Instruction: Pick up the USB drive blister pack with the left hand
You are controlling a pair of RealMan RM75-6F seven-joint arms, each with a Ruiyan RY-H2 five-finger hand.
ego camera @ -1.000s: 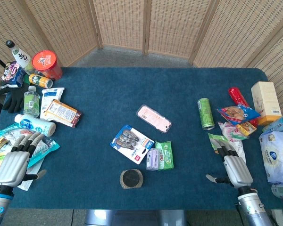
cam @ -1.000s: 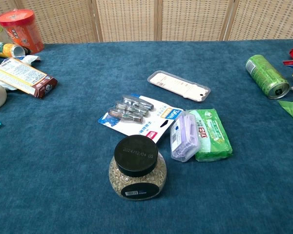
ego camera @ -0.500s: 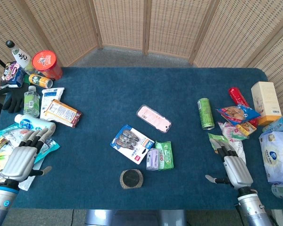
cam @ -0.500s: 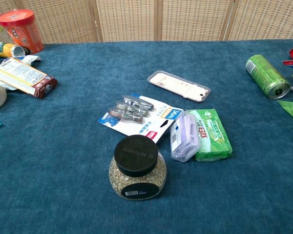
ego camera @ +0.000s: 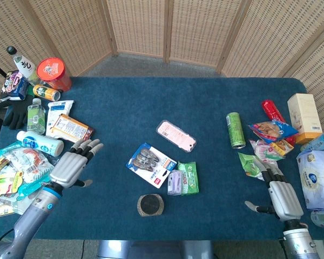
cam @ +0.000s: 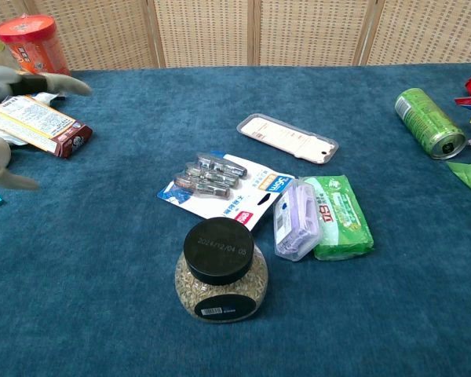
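The USB drive blister pack (ego camera: 150, 164) lay flat mid-table, touching a purple case (ego camera: 174, 182). The left hand (ego camera: 72, 168) hovered well apart to its left, fingers spread, empty. The right hand (ego camera: 283, 198), far right, seemingly had its fingers apart.

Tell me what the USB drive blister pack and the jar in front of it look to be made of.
USB drive blister pack: printed white-and-blue card, apparently under clear glossy plastic; the drives look like smoky see-through plastic.
Jar: clear glass or plastic, hard to tell which, since the grainy contents show through; matte black lid, probably plastic.
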